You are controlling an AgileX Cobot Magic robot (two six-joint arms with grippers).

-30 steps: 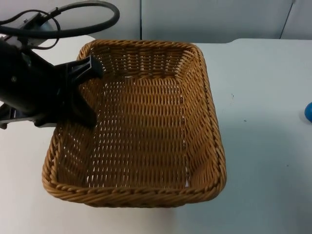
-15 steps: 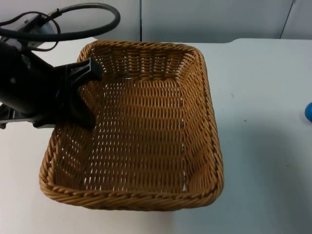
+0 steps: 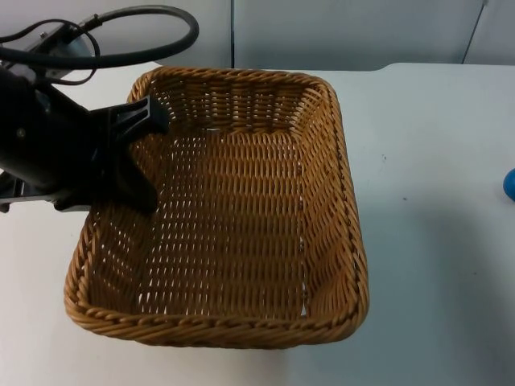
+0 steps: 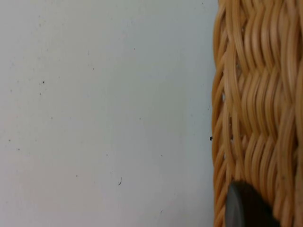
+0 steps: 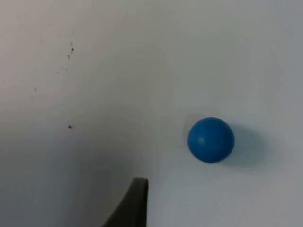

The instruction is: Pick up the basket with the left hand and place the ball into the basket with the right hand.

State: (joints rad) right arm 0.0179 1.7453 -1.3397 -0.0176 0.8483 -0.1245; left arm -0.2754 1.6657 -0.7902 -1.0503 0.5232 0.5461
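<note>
Basket [image 3: 233, 217], tan woven wicker, rectangular, clasped at its rim by left gripper [image 3: 137, 157].

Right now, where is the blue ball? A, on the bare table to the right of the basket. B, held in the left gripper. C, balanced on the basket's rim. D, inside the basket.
A: the ball lies on the white table, well apart from the basket, whose left rim the left gripper grips; the right wrist view shows the ball resting free.
</note>
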